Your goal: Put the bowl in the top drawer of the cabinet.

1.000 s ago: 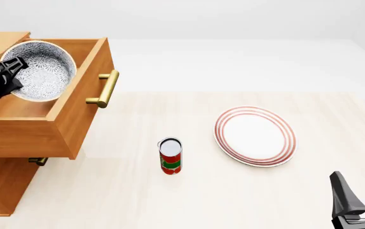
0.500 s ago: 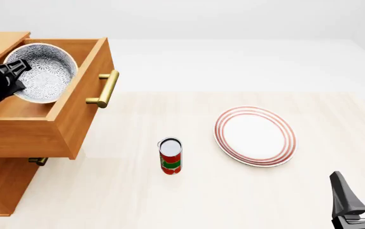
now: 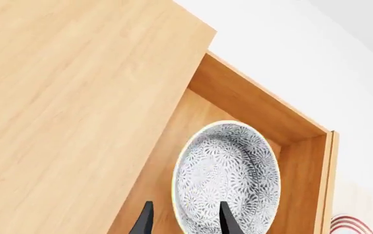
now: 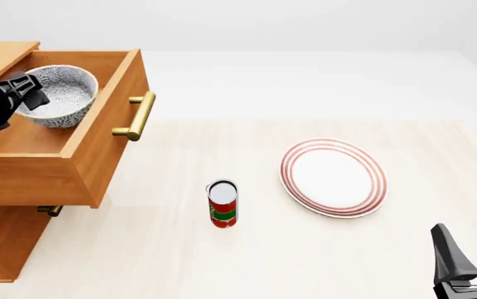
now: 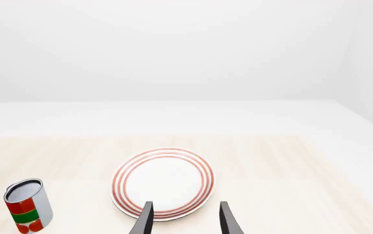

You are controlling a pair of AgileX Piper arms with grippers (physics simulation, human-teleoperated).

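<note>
My left gripper (image 4: 32,87) is hanging over the open top drawer (image 4: 97,152) at about ten o'clock in the front view, its two black fingers spread, one reaching inside the bowl (image 4: 60,94) and one outside its near wall; whether they are pinching that wall I cannot tell. The bowl is sitting inside the drawer, toward the back, close to the front panel with the brass bar handle (image 4: 139,116). I am judging that it is resting on the drawer floor, so the placing looks nearly done and letting go is the step in hand. The bowl is round and deep, white, crowded with small grey-blue flowers, with a thin yellowish rim. The drawer is standing pulled out from the cabinet (image 4: 2,243) so the bowl can drop in from above. My right gripper (image 4: 471,255) is idling at five o'clock, fingers apart and grasping nothing, pointing toward the red-ringed plate (image 4: 333,177) and the can (image 4: 223,204).
</note>
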